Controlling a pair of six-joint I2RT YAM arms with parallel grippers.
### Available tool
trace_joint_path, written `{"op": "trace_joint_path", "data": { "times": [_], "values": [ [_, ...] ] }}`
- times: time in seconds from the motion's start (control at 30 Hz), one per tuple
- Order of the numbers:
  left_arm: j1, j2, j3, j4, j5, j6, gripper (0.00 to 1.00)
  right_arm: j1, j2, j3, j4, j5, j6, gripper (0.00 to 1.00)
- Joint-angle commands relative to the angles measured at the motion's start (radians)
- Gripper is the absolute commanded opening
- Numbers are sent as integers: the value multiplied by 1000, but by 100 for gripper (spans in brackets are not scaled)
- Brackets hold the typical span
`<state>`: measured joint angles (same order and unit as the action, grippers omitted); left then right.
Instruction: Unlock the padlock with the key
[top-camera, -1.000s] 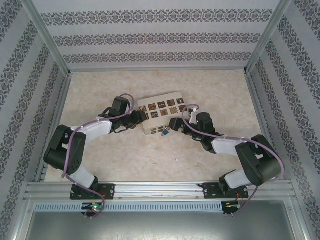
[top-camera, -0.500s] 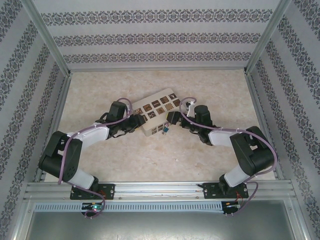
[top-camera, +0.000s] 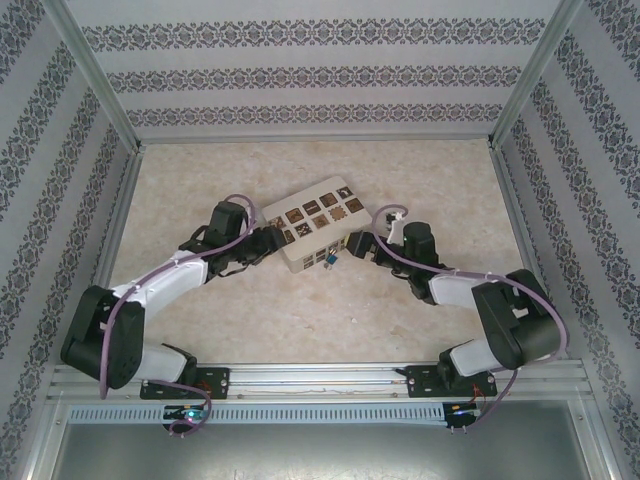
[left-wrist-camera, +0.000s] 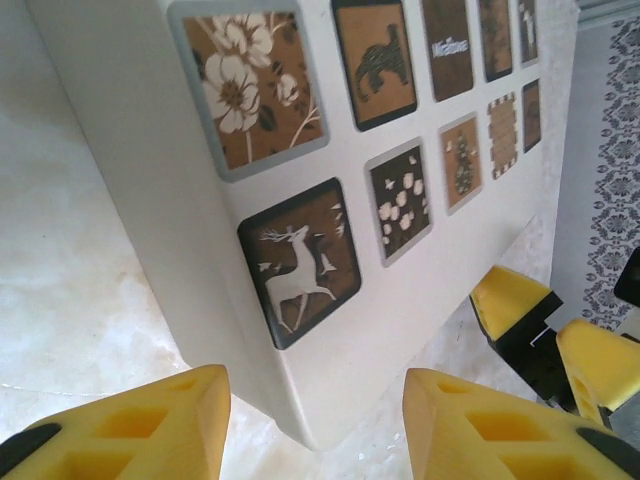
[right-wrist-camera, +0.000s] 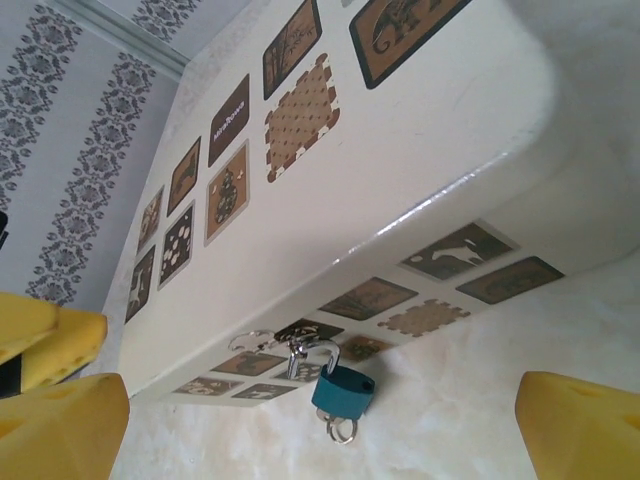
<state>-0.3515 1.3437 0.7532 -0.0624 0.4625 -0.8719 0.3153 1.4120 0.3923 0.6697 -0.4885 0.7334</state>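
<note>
Teal padlock (right-wrist-camera: 342, 390) hangs from a silver latch on the side of the cream box (right-wrist-camera: 400, 150), dead ahead of the right gripper (right-wrist-camera: 320, 440), whose yellow fingers stand spread wide either side of it, touching nothing. A small silver ring dangles under the padlock. At the box's other end, the left gripper (left-wrist-camera: 315, 430) has its jaws apart, straddling the near corner; whether they touch the box, I cannot tell.

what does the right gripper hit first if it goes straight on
Probably the padlock, hanging on the side of the box, in line between the open jaws of the right gripper; depth is unclear.
</note>
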Motion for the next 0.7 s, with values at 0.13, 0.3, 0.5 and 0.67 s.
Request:
{"op": "trace_joint_path", "data": {
  "times": [0.13,0.3,0.5,0.67],
  "values": [
    [2,21,106,-47,48,27,48,-18,-46,-43,42,-46,-13,98],
    [-41,96,195,-51,72,37,47,-16,-6,-43,136,-62,10,98],
    [-77,215,288,-51,100,54,46,7,84,-32,257,-97,37,94],
    [-88,319,348,-100,115,102,46,32,176,-19,370,-100,81,90]
  ]
}}
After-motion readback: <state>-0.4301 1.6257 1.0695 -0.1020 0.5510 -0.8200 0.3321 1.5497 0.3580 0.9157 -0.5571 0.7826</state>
